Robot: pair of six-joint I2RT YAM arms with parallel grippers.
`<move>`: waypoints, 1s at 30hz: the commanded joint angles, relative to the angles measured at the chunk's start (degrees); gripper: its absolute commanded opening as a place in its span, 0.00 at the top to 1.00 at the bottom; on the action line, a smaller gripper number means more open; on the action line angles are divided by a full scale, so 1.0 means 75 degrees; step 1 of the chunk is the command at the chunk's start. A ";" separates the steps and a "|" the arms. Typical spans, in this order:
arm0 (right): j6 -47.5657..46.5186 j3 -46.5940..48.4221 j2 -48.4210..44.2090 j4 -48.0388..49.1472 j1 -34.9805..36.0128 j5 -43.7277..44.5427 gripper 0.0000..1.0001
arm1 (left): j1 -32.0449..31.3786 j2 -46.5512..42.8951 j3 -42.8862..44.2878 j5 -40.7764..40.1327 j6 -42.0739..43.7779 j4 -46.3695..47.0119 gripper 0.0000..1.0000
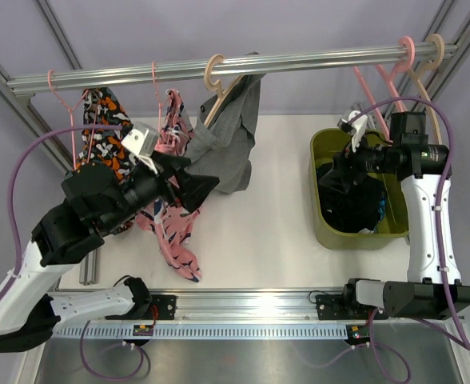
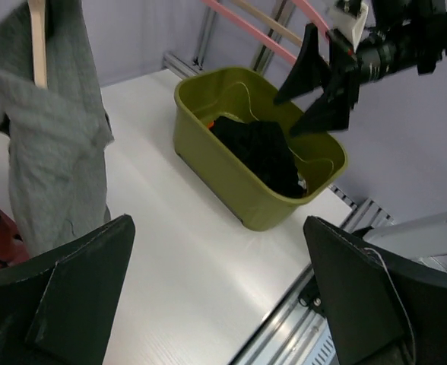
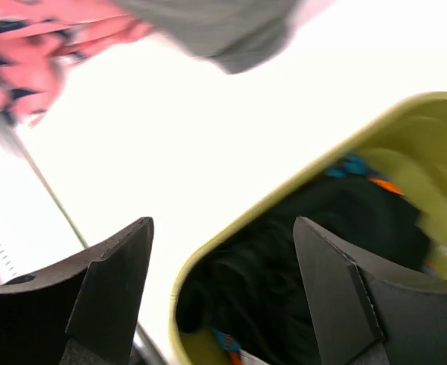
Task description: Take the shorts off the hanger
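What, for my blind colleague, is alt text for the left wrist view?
An olive-green plastic tub holding black cloth sits on a white table, the right gripper open above it. Grey shorts hang from a wooden hanger at left.

Premises: a robotics laboratory or test cell, not a domestic room; a bare white worktop (image 1: pixel 275 232) stands inside an aluminium-profile frame (image 1: pixel 27 116); a left arm (image 1: pixel 59 232) and a right arm (image 1: pixel 427 224) are bolted to a slotted metal rail (image 1: pixel 243 302) at the near edge, trailing exposed purple cables (image 1: pixel 12 208); a metal bar (image 1: pixel 299 60) carrying hangers (image 1: pixel 215 76) serves as a clothes rail; the walls (image 1: pixel 299 24) are plain and pale.
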 commanded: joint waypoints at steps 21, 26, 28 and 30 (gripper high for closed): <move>0.2043 -0.2150 -0.1426 0.2595 0.0177 -0.1698 0.19 | 0.1732 0.4656 0.4808 -0.1702 0.1057 -0.1184 0.33; 0.2078 -0.2338 -0.1426 0.2700 0.0177 -0.1721 0.19 | 0.1814 0.4785 0.4749 -0.1797 0.1583 -0.0774 0.33; 0.2125 -0.2408 -0.1426 0.2759 0.0177 -0.1733 0.19 | 0.1931 0.4902 0.4714 -0.1668 0.1724 -0.0692 0.34; 0.2160 -0.2467 -0.1449 0.2841 0.0177 -0.1757 0.19 | 0.2048 0.5042 0.4702 -0.1457 0.1795 -0.0610 0.38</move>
